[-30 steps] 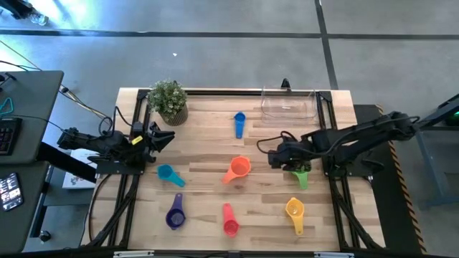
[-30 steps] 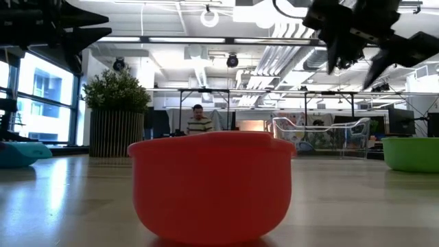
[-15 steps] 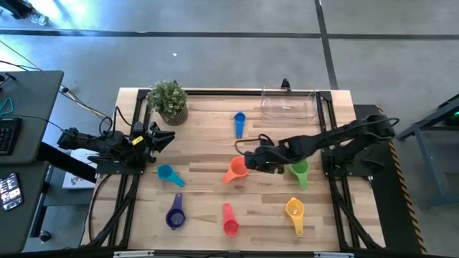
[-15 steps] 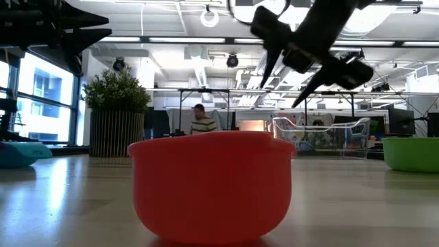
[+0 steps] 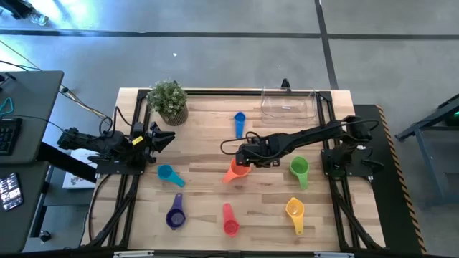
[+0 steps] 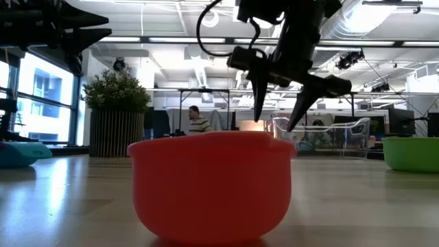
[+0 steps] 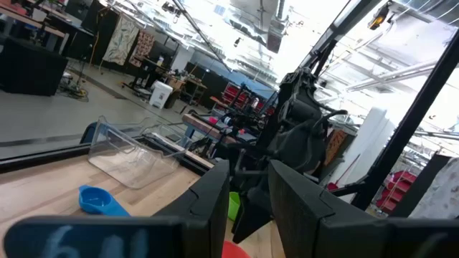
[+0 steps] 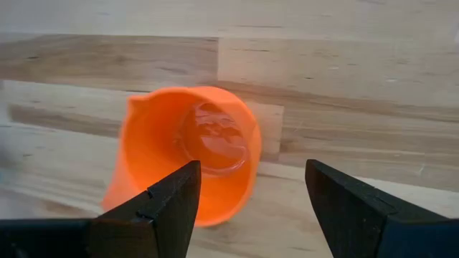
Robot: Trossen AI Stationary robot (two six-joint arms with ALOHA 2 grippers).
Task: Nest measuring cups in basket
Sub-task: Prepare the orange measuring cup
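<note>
Seven measuring cups lie spread on the wooden table: blue [image 5: 239,123], teal [image 5: 168,174], orange [image 5: 234,173], green [image 5: 300,172], yellow [image 5: 295,212], purple [image 5: 175,215] and red-pink [image 5: 229,222]. The clear basket [image 5: 288,104] stands at the far right edge. My right gripper [image 5: 242,159] hangs open just above the orange cup [image 8: 190,154], pointing steeply down, its fingers apart over the cup's bowl without touching it. My left gripper [image 5: 163,136] waits open at the table's left side, holding nothing.
A potted plant [image 5: 169,100] stands at the far left corner. Dark frame rails run along the table's left and right sides. In the low view the red-pink cup [image 6: 209,185] fills the foreground, and a person [image 6: 199,122] sits far behind the table.
My right gripper has swung from above the green cup toward the table's left, sinking as it went, and now hangs over the orange cup. It has tipped more steeply downward and stayed open. No cup has moved.
</note>
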